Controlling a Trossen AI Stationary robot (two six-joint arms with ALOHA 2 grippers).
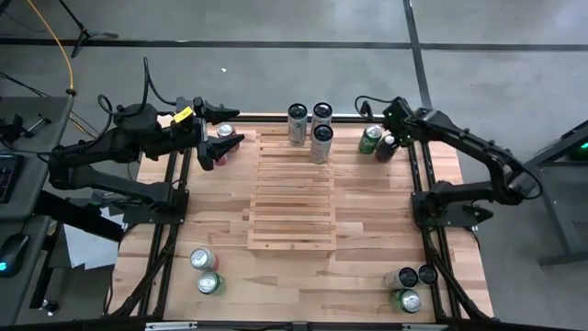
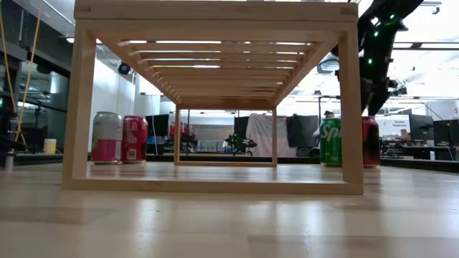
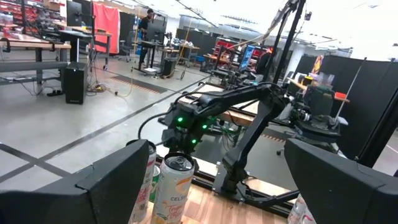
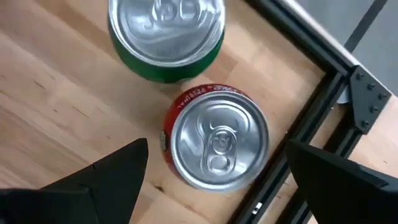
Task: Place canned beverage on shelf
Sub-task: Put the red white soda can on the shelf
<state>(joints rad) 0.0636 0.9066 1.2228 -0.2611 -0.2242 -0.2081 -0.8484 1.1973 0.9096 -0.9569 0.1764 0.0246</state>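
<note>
The right gripper (image 4: 214, 180) hangs with its fingers spread wide directly over a red can (image 4: 216, 142), holding nothing; a green can (image 4: 166, 37) stands just beside that one, close to the black frame (image 4: 311, 99). In the high view this pair sits in the upper right of the table, right of the shelf (image 1: 292, 198). The left gripper (image 1: 223, 135) is also wide open and empty, in the upper left, next to two cans. I judge the task as partly done — three silver cans (image 1: 310, 124) already stand on the top end of the shelf, and the rest of its slats are bare. What is left: nine cans on the tabletop (image 1: 220, 207), as far as I can count. That is two at the left gripper, two under the right one, two in the lower left (image 1: 206, 270) and three in the lower right (image 1: 410, 285) — so nine, and twelve cans in all.
</note>
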